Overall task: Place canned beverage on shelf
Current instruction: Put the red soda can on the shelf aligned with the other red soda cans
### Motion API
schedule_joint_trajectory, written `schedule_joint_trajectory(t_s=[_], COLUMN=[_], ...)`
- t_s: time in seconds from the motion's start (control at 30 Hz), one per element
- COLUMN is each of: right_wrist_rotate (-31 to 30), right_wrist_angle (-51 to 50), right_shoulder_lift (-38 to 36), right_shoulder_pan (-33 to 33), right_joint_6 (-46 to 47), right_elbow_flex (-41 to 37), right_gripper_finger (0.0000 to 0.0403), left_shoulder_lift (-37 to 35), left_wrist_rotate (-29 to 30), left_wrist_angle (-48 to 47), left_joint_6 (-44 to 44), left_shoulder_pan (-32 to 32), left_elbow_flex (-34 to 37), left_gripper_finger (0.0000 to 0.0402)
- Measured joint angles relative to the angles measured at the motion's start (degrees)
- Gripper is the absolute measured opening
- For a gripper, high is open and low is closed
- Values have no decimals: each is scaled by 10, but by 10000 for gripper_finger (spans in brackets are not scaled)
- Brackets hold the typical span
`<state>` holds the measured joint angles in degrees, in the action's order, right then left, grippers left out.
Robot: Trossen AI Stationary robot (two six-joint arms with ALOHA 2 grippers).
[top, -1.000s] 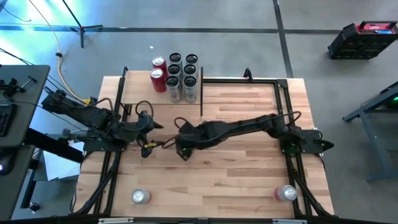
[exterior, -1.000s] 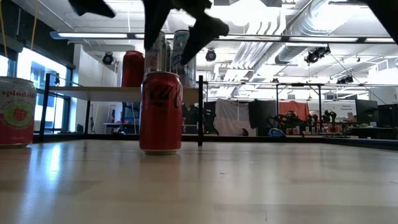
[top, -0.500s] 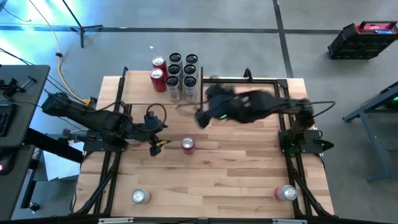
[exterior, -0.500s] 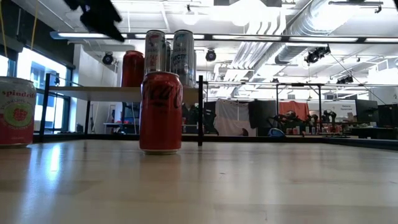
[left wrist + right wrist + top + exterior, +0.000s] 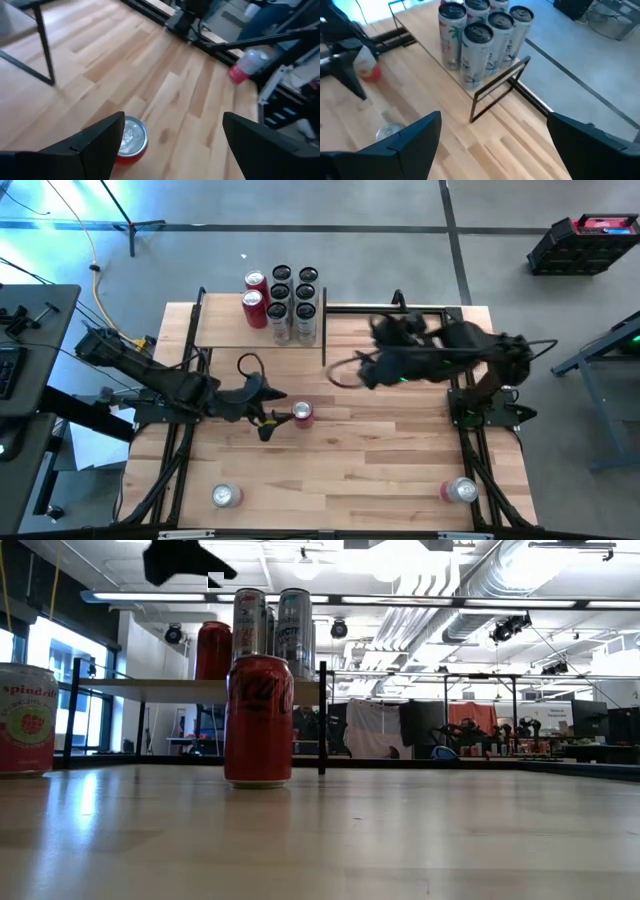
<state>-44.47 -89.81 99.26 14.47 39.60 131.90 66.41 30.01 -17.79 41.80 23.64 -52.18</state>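
A red canned beverage (image 5: 302, 413) stands upright on its base on the wooden tabletop, also seen in the low view (image 5: 258, 720) and the left wrist view (image 5: 129, 141). My left gripper (image 5: 268, 423) hovers open just left of it, touching nothing. Raised above the table's right half, my right gripper (image 5: 368, 372) is open and holds nothing. The shelf (image 5: 220, 330), a light plank with black posts, sits at the far left. Several cans (image 5: 480, 30) stand on its right end.
A pink-labelled can (image 5: 227, 496) stands near the table's front left corner, and another can (image 5: 460, 491) near the front right. Black frame rails (image 5: 470, 450) run along the table's sides. Bare wood lies between the red can and the shelf.
My right gripper has risen from around the red can and drawn back toward the table's far right, staying open. The can stays standing where it was. My left gripper has moved right toward the can, sinking a little and rolling.
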Motion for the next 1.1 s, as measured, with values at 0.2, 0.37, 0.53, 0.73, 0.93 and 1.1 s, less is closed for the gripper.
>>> schedule_joint_trajectory(t_s=[0.2,0.37,0.53,0.73,0.93,1.1], right_wrist_rotate=[-18,-36,-40,-52,-47,-46], right_wrist_angle=[-1,-2,-1,-1,4,15], right_shoulder_lift=[-37,-65,-85,-100,-101,-101], right_shoulder_pan=[58,99,141,172,176,176], right_joint_6=[7,59,147,259,340,368], right_elbow_flex=[-27,-73,-151,-244,-297,-309], right_gripper_finger=[348,348,348,348,348,348], left_shoulder_lift=[70,116,142,147,150,175], left_wrist_rotate=[35,38,49,84,95,79], left_wrist_angle=[4,-5,-20,-70,-66,-54], left_joint_6=[1,22,12,-5,-19,-4], left_shoulder_pan=[15,15,15,5,-14,-27], left_elbow_flex=[-49,-48,-48,-48,-48,-48], left_gripper_finger=[325,325,325,325,326,326])
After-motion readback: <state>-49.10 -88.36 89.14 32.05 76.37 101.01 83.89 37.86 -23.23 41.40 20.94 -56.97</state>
